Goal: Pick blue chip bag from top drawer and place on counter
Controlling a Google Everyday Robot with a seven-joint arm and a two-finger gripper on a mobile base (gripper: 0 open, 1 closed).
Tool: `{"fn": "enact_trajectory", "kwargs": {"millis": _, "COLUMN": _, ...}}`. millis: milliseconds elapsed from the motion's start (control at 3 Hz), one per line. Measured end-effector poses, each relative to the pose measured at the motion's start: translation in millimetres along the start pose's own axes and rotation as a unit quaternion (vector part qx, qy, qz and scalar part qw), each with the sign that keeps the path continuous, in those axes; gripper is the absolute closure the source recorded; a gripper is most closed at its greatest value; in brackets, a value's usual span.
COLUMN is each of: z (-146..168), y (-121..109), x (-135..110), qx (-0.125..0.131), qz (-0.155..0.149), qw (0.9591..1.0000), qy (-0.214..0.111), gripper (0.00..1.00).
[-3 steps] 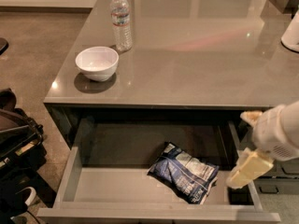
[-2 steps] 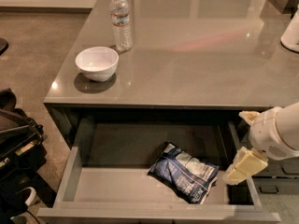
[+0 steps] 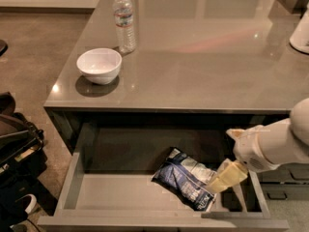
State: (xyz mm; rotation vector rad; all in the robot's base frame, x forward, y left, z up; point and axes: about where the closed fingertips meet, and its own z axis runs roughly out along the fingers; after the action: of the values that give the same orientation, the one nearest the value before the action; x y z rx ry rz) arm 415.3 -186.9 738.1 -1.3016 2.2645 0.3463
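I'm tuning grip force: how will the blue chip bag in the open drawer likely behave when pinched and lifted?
The blue chip bag looks crinkled, so probably light and floppy, crumpling under a pinch. Its foil may be slippery. The end effector is over its right edge, above the top drawer; held there, it may droop.

The counter (image 3: 203, 57) bears a bowl (image 3: 99, 65) and bottle (image 3: 124, 21); end effector (image 3: 219, 181) below.

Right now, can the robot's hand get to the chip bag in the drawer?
Probably yes. The drawer is pulled open, and the hand is above it, over the right edge of the bag. Nothing lies between them, and nothing sits on top of the bag.
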Motion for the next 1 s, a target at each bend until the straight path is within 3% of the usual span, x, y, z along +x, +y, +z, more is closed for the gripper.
{"fn": "enact_trajectory", "kwargs": {"millis": 667, "z": 97, "y": 21, "x": -18, "qx": -0.06, "qz": 0.001, "qw": 0.9976, "qy": -0.034, "gripper": 0.0}}
{"fn": "enact_trajectory", "kwargs": {"millis": 1000, "z": 134, "y": 34, "x": -16, "qx": -0.049, "qz": -0.012, "qw": 0.9983, "qy": -0.031, "gripper": 0.0}}
